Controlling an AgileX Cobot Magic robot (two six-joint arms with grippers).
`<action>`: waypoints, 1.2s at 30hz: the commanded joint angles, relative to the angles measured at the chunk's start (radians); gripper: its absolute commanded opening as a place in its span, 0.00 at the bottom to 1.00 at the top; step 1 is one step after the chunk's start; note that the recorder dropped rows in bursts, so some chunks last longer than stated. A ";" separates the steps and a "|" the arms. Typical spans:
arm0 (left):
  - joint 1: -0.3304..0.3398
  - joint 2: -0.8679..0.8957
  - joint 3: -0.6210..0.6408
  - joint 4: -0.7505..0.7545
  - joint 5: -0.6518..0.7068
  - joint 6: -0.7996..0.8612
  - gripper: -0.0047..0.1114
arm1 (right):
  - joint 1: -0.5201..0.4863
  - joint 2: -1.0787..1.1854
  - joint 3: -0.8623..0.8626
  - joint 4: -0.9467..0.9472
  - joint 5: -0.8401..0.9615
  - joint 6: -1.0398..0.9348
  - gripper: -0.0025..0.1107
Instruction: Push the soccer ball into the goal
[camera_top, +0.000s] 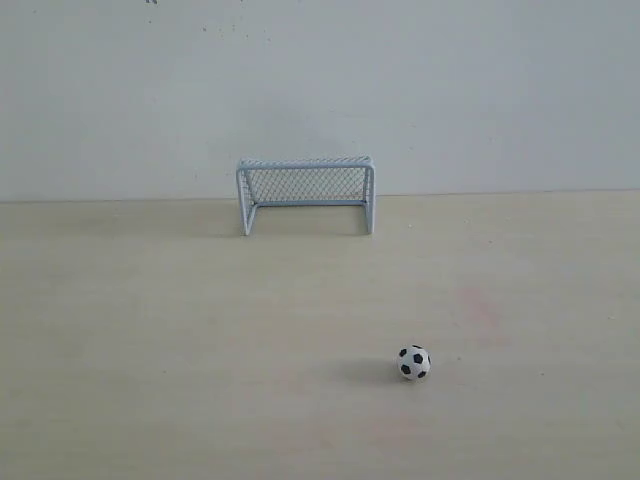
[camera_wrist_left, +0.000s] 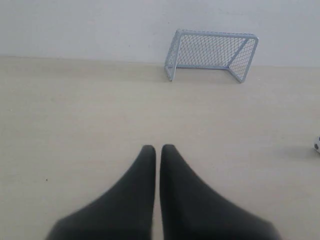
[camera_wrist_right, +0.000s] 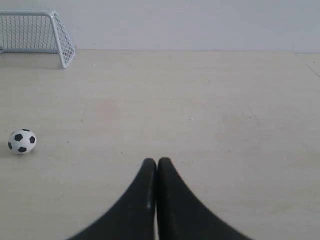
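The goal (camera_top: 305, 185) stands upright at the 12 o'clock edge of the desk (camera_top: 150, 350), just in front of a plain white wall (camera_top: 450, 90). Its mouth opens toward 6 o'clock. The frame is pale blue-white tube and wider than tall, with fine mesh netting across the top and back.

The soccer ball (camera_top: 414, 362) rests on the desk at about 5 o'clock from the goal, well apart from it and much smaller than its mouth. The ball is white with black patches. A faint shadow lies at its 9 o'clock side.
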 joint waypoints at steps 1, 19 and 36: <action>0.002 -0.003 0.003 -0.010 -0.002 -0.008 0.08 | -0.003 -0.005 0.000 -0.006 -0.007 0.000 0.02; 0.002 -0.003 0.003 -0.010 -0.002 -0.008 0.08 | -0.003 -0.005 0.000 0.000 -0.765 0.000 0.02; 0.002 -0.003 0.003 -0.010 -0.002 -0.008 0.08 | -0.003 0.464 -0.563 0.461 -0.324 -0.599 0.02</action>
